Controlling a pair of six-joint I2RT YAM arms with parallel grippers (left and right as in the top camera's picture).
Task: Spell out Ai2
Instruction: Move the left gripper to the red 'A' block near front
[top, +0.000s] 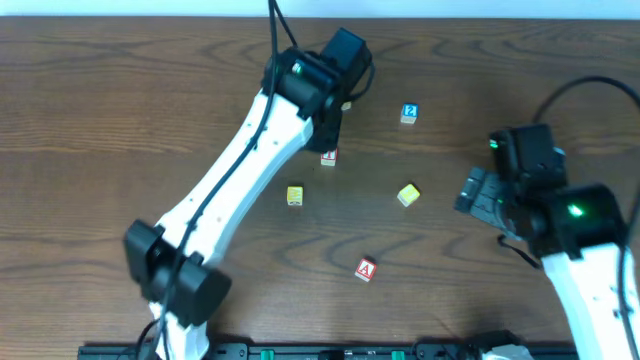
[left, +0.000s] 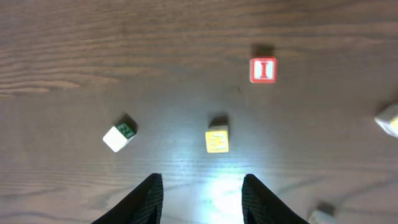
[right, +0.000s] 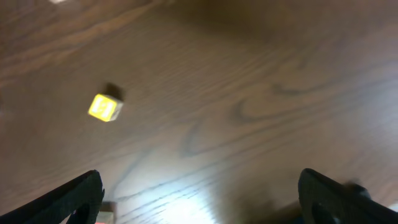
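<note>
While the letters lie scattered, A block (top: 366, 269): front of the tabletop (top: 120, 120), well apart from the others.
I block (top: 329, 156): mid-tabletop, ahead of the left jaws.
2 block (top: 409, 113): further back, to the right of the I block.
Left jaws: spread, holding nothing.
Yellow block (left: 217, 139): stray, nearer the left jaws than the I block.
Right jaws: spread wide, holding nothing.
Step in hand: judged the opening pick, as no row is formed.
Next move: likely to come down over the stray and leave the I block in place.

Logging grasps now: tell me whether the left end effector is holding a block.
No, the left end effector is open and empty, and the yellow block lies ahead of it, untouched.
</note>
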